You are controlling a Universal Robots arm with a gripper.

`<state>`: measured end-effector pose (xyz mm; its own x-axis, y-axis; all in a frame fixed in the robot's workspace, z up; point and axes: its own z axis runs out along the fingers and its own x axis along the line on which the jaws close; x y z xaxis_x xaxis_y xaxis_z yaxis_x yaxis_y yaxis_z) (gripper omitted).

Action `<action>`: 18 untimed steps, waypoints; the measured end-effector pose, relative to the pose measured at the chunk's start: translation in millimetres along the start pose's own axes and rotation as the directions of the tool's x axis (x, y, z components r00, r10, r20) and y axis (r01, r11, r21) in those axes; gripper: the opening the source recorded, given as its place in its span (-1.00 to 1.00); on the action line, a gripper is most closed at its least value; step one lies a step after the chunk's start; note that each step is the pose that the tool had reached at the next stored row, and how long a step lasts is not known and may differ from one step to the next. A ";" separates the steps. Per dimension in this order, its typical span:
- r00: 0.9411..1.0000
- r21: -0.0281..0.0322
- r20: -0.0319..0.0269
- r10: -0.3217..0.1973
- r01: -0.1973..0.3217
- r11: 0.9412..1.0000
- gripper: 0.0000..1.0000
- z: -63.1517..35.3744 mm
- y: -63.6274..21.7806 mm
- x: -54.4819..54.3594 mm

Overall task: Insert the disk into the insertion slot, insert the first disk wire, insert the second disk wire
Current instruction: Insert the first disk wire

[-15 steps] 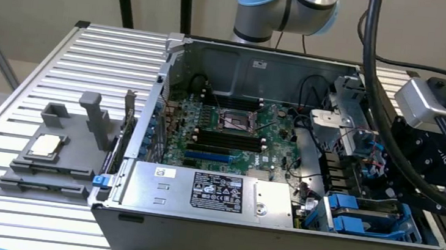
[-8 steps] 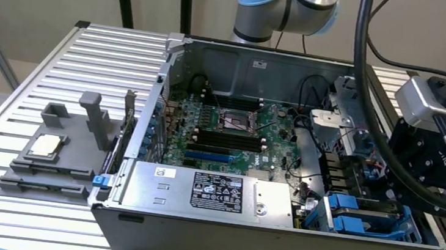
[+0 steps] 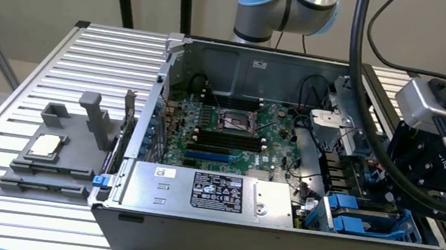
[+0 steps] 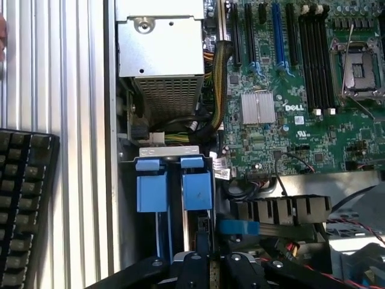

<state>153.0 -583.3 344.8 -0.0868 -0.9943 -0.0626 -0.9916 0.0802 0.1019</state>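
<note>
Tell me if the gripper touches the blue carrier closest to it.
Cannot tell. In the wrist view the gripper overlaps that blue carrier's end, hiding any contact or gap.

The arm (image 3: 288,5) is showing silver tubes and pale-blue joint caps; thick black cables (image 3: 358,70) are hanging beside its black, screw-studded hand (image 4: 210,265).
</note>
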 end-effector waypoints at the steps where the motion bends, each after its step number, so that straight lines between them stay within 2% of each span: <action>1: 1.000 0.000 0.000 0.000 0.000 1.000 -0.67 0.3 -0.2 0.0; 3: 1.000 -0.001 -0.005 0.004 -0.004 1.000 -0.67 0.6 -1.3 -0.1; 7: 1.000 -0.004 -0.026 0.015 -0.015 1.000 -0.67 0.9 -3.4 -0.3; 9: 0.999 -0.004 -0.032 0.018 -0.018 1.000 -0.67 1.1 -3.8 -0.6; 12: 0.999 -0.004 -0.035 0.018 -0.018 1.000 -0.67 1.1 -4.0 -1.4; 18: 0.999 -0.004 -0.036 0.019 -0.019 1.000 -0.67 1.5 -4.0 -3.6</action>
<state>157.1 -579.9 343.2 -0.1020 -0.9945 -0.0253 -0.9893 0.0988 0.1073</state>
